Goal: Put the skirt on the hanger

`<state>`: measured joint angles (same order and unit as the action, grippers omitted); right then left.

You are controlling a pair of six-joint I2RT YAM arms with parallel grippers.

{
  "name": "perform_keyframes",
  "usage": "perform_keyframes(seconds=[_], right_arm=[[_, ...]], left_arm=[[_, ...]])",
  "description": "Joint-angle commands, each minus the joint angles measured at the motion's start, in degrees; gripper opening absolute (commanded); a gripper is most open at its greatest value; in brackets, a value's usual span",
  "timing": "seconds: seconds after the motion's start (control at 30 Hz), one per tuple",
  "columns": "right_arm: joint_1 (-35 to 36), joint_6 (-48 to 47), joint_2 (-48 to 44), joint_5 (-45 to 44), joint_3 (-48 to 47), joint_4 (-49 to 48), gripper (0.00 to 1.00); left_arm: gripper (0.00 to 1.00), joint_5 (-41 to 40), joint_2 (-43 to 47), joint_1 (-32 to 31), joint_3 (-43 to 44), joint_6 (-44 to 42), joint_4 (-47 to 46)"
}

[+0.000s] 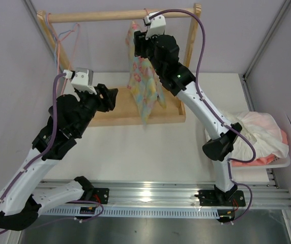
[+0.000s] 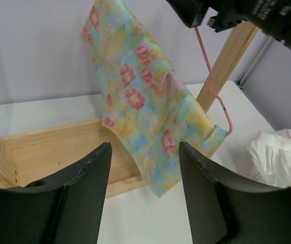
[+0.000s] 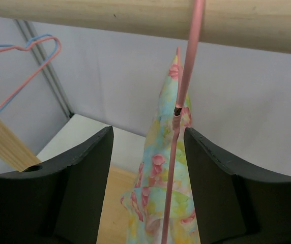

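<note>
- Hanging at the upper centre of the overhead view, the skirt (image 1: pixel 143 84) is seen draped on the pink hanger (image 2: pixel 211 76), hooked over the wooden rail (image 1: pixel 110 16).
- The right gripper (image 3: pixel 148 140) is pictured with fingers parted around the hanger's neck, nothing clamped.
- The left gripper (image 2: pixel 144 152) is shown open and empty, left of centre.
- The task is judged nearly done; the right gripper is still closing at the hanger's neck.

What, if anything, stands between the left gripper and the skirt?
Nothing visible does. In the left wrist view the open left gripper faces the skirt directly across open space. The skirt hangs on the pink hanger, above the rack's wooden base.
</note>
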<state>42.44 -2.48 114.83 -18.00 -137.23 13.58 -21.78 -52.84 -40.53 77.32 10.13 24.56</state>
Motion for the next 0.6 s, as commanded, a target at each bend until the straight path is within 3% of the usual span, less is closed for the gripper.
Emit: perform_keyframes(seconds=[0.0, 0.33, 0.57], right_arm=[[0.37, -5.77, 3.64, -5.81, -5.5, -3.48, 0.62], [-1.83, -9.56, 2.52, -9.68, -1.3, -8.22, 0.21], [-3.76, -9.82, -0.65, -11.44, 1.61, -9.89, 0.14]], left_arm=[[0.61, 2.09, 0.81, -0.07, -1.46, 1.3, -1.35], [0.61, 2.53, 2.12, -0.07, -5.07, 1.29, -2.06], [0.61, 2.71, 1.6, 0.02, -5.86, 1.3, -2.49]])
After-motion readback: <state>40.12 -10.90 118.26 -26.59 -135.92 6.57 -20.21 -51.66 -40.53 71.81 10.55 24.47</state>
